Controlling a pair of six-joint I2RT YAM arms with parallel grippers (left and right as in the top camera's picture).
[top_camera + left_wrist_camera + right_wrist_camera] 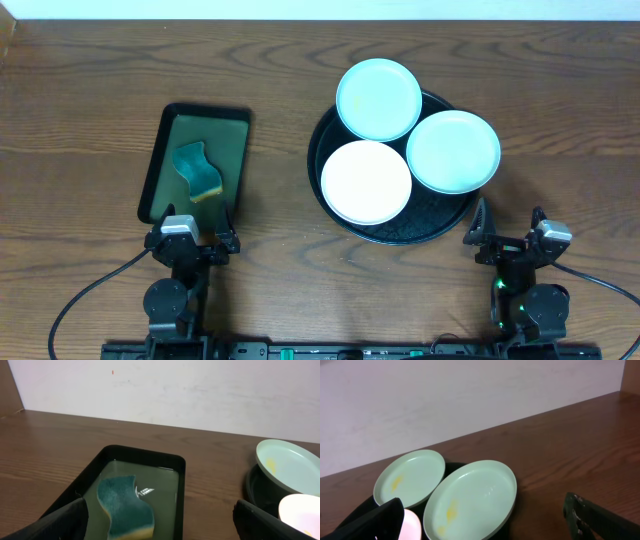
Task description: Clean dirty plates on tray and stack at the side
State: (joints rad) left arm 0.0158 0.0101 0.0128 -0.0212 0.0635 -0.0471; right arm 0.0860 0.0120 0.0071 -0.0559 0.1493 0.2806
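Observation:
The round black tray (425,222) holds three plates: a pale cyan one (378,98) at the back, a pale mint one (453,150) on the right over the rim, and a white one (366,181) at the front left. In the right wrist view the mint plate (470,497) and the cyan plate (410,477) show yellowish smears. The white plate (412,525) is partly hidden there. My right gripper (508,225) (485,522) is open and empty, just in front of the tray's right side. My left gripper (197,222) (160,527) is open and empty.
A small rectangular black tray (160,150) with a green inside holds a teal and yellow sponge (198,170) (122,507), right in front of the left gripper. In the left wrist view the cyan plate (290,465) and the white plate (302,512) show at the right.

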